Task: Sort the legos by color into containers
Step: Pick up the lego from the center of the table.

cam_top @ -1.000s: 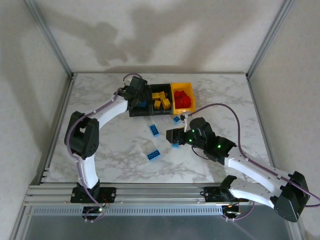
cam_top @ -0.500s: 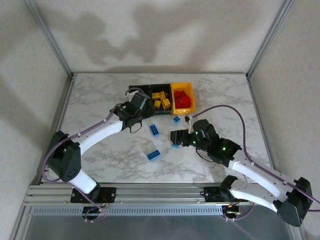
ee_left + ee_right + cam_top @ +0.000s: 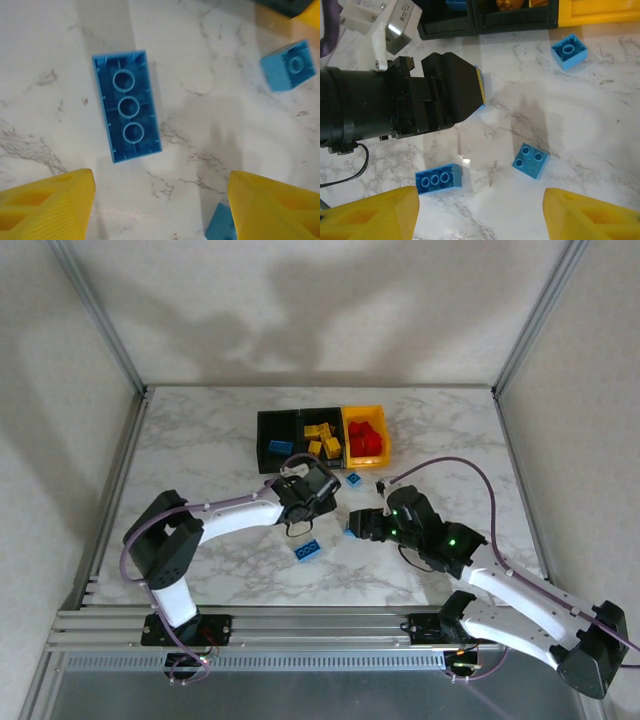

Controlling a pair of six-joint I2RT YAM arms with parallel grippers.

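Top external shows the left gripper [image 3: 318,490] gone from the containers [image 3: 268,428], where it hovered a second ago. Its claw now stands apart, empty, above an upturned oblong blue lego [image 3: 127,107]. The right gripper [image 3: 480,192], likewise spread and empty, hangs near a square blue lego [image 3: 531,160].

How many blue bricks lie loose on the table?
4: one oblong under the left tool, one square near the bins, one square before the right tool, one oblong farthest from them. Others may be hidden.
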